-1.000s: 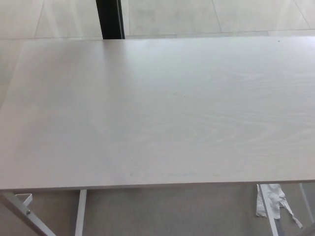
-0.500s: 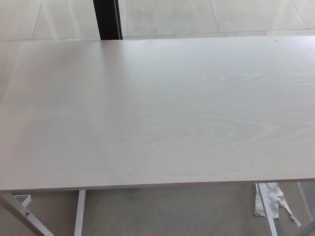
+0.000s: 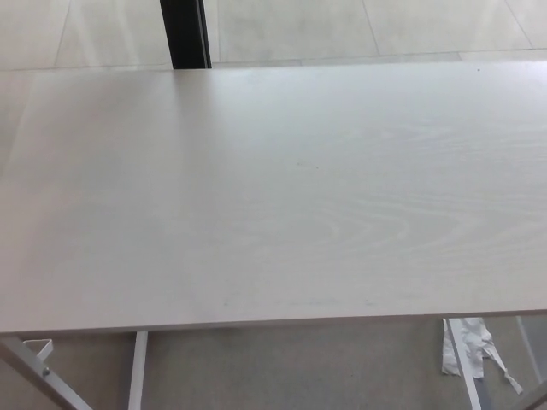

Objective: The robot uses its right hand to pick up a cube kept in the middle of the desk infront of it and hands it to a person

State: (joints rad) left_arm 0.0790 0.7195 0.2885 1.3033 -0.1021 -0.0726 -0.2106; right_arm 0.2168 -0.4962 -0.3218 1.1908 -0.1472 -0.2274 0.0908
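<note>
The head view shows a pale wood-grain desk [image 3: 282, 196] filling most of the picture. No cube shows on its top. Neither of my hands is in the picture, and no arm comes in from either side. No person is visible.
The desk's near edge [image 3: 256, 325] runs across the bottom, with white metal legs [image 3: 137, 371] below it on grey floor. Something white and crumpled [image 3: 468, 346] lies on the floor at the lower right. A black post [image 3: 184, 32] stands behind the far edge on a tiled floor.
The whole picture has shifted slightly, so the camera moved a little; nothing on the desk has changed.
</note>
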